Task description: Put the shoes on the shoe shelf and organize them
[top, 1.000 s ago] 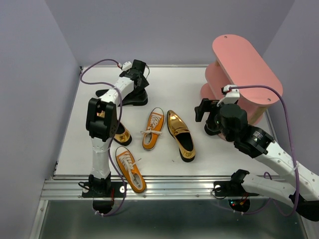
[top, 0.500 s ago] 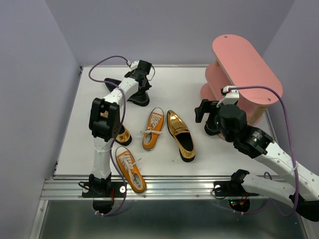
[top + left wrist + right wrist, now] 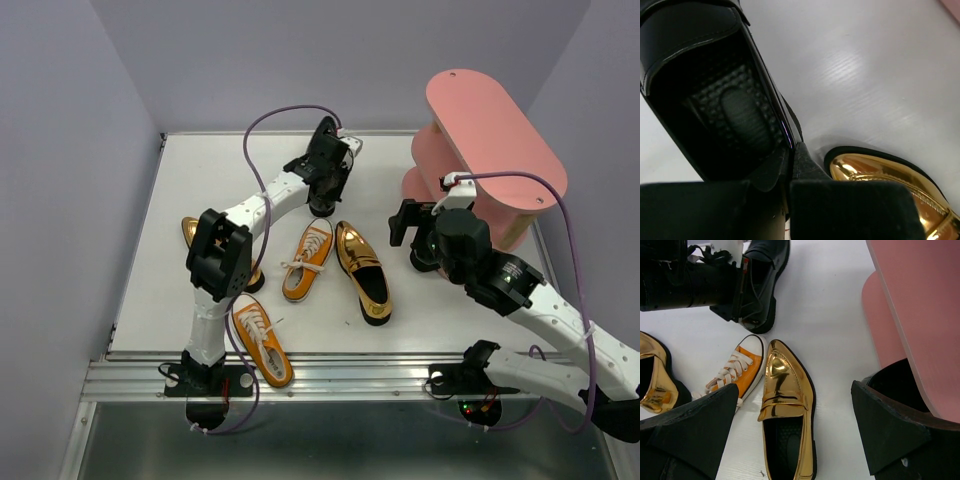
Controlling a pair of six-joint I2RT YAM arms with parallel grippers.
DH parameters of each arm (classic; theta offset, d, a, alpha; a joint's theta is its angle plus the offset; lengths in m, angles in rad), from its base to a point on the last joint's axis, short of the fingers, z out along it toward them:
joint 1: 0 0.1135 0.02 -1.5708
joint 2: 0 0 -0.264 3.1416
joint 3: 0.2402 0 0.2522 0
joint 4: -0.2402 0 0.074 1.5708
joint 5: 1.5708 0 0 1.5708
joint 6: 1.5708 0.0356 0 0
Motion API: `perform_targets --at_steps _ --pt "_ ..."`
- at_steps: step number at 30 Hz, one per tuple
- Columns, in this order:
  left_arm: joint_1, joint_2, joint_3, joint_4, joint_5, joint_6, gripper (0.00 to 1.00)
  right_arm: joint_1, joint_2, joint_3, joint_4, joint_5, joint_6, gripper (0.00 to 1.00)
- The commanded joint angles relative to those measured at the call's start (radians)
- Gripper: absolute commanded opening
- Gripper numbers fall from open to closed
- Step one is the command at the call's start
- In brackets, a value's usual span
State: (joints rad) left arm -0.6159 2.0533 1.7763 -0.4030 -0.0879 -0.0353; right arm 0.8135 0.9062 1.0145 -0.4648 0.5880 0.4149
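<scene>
My left gripper point(image 3: 324, 192) is shut on the side wall of a glossy black dress shoe point(image 3: 715, 100), held at the back middle of the table just beyond a gold loafer point(image 3: 362, 270). That black shoe point(image 3: 762, 285) also shows at the top of the right wrist view. An orange sneaker point(image 3: 308, 258) lies beside the loafer. The pink shoe shelf point(image 3: 490, 130) stands at the back right. My right gripper point(image 3: 795, 410) hangs open above the gold loafer point(image 3: 787, 405), with the other black shoe point(image 3: 897, 387) by its right finger at the shelf's foot.
A second orange sneaker point(image 3: 262, 340) lies near the front edge by the left arm's base. A second gold loafer point(image 3: 189, 229) lies at the left, partly behind the left arm. Grey walls close in the back and sides.
My left gripper closed on the black shoe at the back left and carried it right to the back middle. The left gold loafer now shows. The right arm has stayed put.
</scene>
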Motion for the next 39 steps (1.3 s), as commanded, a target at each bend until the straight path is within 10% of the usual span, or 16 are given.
perform_targets --at_steps 1,11,16,19,39 --pt "-0.001 -0.085 0.012 0.107 0.190 0.193 0.00 0.009 -0.023 -0.002 0.022 0.024 0.002 1.00" --pt "-0.008 -0.029 0.077 0.030 0.203 0.250 0.00 0.009 -0.024 0.001 0.017 0.030 0.004 1.00" --pt "-0.008 0.031 0.152 -0.011 0.146 0.235 0.65 0.009 -0.026 0.006 0.015 0.029 0.002 1.00" --pt "-0.008 0.041 0.178 -0.022 0.131 0.213 0.76 0.009 -0.026 0.009 0.012 0.032 0.001 1.00" --pt "-0.019 0.139 0.253 0.029 -0.042 -0.190 0.68 0.009 -0.026 0.012 0.012 0.030 -0.001 1.00"
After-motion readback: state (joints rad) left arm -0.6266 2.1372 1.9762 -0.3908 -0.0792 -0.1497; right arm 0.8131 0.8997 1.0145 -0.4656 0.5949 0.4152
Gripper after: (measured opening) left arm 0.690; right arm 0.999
